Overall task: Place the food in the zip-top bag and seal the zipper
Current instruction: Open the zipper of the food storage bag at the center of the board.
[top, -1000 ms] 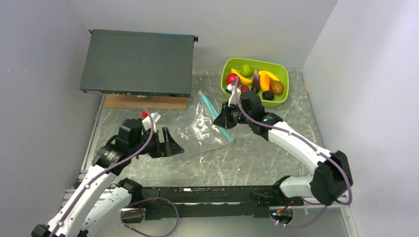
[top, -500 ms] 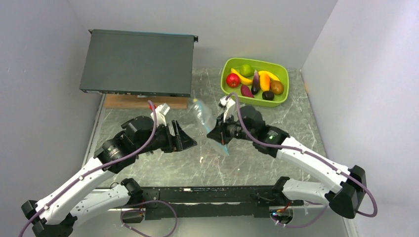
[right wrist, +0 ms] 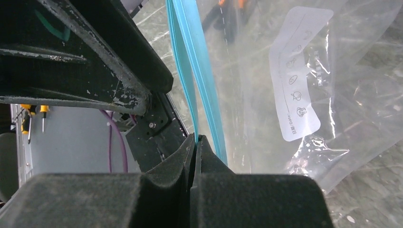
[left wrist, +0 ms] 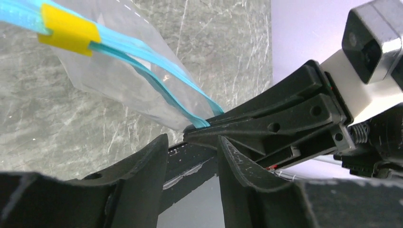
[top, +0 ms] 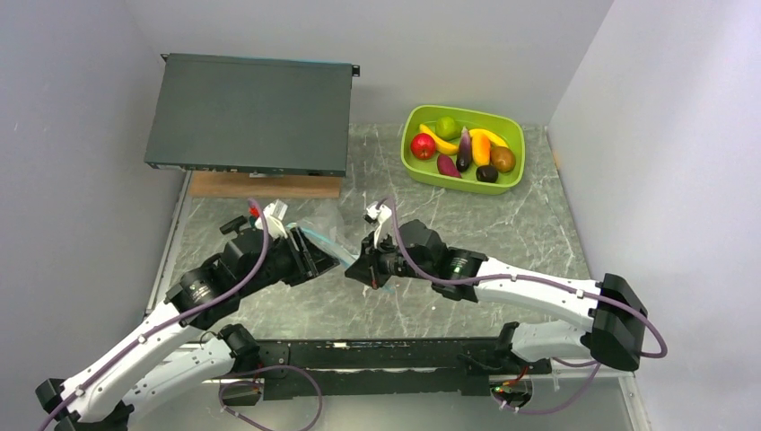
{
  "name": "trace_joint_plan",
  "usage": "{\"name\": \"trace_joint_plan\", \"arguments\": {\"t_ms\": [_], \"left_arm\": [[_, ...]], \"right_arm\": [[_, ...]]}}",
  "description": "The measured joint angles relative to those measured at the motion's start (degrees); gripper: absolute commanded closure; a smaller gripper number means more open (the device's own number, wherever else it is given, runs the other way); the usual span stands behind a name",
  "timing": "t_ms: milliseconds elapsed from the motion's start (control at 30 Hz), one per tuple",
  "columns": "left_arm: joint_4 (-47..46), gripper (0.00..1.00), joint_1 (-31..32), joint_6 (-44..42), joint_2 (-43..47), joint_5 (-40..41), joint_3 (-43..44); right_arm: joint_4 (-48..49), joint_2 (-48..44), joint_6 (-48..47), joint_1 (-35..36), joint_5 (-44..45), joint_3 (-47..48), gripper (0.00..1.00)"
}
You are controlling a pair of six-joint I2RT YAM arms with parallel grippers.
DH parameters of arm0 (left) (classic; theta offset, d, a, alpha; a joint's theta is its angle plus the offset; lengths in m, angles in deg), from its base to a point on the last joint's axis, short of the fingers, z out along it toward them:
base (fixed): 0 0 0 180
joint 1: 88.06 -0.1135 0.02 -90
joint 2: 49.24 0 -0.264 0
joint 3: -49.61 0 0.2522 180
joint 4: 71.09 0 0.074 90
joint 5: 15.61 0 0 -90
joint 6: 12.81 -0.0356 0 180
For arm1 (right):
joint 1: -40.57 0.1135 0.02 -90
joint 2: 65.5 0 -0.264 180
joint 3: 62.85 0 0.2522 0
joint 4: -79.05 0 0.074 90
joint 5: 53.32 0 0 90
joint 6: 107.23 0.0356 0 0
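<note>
From above, the lime-green tub sits at the far edge of the surface, toward the right corner. It holds all the food: red apple, green lime, yellow bananas, purple eggplant, orange piece and brown kiwi. The zip-top bag holds nothing and hangs left of the middle, between the two tools. Half a second ago the right tool held it higher and nearer the centre, with the left tool clear of it. Now both have shifted toward the near-left and meet tip to tip at the zipper. A flat black box fills the far-left corner.

In the left wrist view, the left tool has its fingers apart, and the right tool is just beyond their tips with the bag's corner. The zipper runs up from there to a yellow slider. The clear bag is off the surface.

In the right wrist view, the right tool is pressed together, clamped on the zipper. The bag carries a white label with small icons and a word that looks like "Date"; the rest is too small to read.
</note>
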Motion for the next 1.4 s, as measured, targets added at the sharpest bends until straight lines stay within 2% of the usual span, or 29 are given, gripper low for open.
{"name": "trace_joint_plan", "arguments": {"t_ms": [167, 300, 467, 533, 600, 700, 800, 900, 967, 1133, 1233, 1300, 1400], "left_arm": [[0.5, 0.51, 0.1, 2.8, 1.6, 3.0, -1.0], [0.8, 0.59, 0.1, 4.5, 2.1, 4.7, -1.6], [2.6, 0.62, 0.1, 6.4, 2.1, 6.6, -1.7], [2.6, 0.61, 0.1, 7.3, 2.4, 7.1, -2.3], [2.7, 0.54, 0.1, 7.9, 2.8, 7.7, -3.1], [3.0, 0.5, 0.1, 8.4, 2.8, 8.4, -3.7], [3.2, 0.49, 0.1, 8.4, 3.6, 8.9, -4.1], [3.3, 0.55, 0.1, 8.5, 5.0, 9.6, -4.9], [3.4, 0.53, 0.1, 8.5, 6.1, 9.7, -5.2], [3.0, 0.32, 0.1, 8.3, 10.2, 9.6, -6.5], [2.7, 0.3, 0.1, 8.0, 11.6, 9.4, -6.6], [2.4, 0.31, 0.1, 7.7, 11.7, 9.1, -6.6], [2.4, 0.42, 0.1, 7.0, 10.7, 8.9, -6.4]], "right_arm": [[2.5, 2.2, 1.0, 2.6, 3.2, 0.0, 1.0], [2.8, 2.9, 1.2, 4.7, 6.9, 0.6, 1.0], [3.4, 3.3, 1.2, 6.8, 11.5, 2.0, 1.0], [3.4, 4.1, 1.0, 7.5, 13.2, 2.8, 1.0], [3.4, 5.0, 0.8, 8.2, 14.6, 3.5, 1.0], [3.4, 6.0, 0.4, 9.6, 16.4, 4.3, 1.0], [3.5, 7.0, 0.0, 10.4, 17.8, 5.0, 1.0], [3.5, 7.8, -0.2, 11.1, 18.8, 5.6, 1.0], [3.7, 8.2, -0.2, 11.5, 19.1, 5.7, 1.0], [3.6, 8.8, -0.3, 12.0, 19.8, 5.7, 1.0], [3.7, 8.8, -0.3, 12.0, 20.0, 5.8, 1.0], [3.7, 8.9, -0.3, 12.0, 20.0, 5.8, 1.0], [3.8, 8.9, -0.3, 12.2, 20.0, 5.8, 1.0]]}}
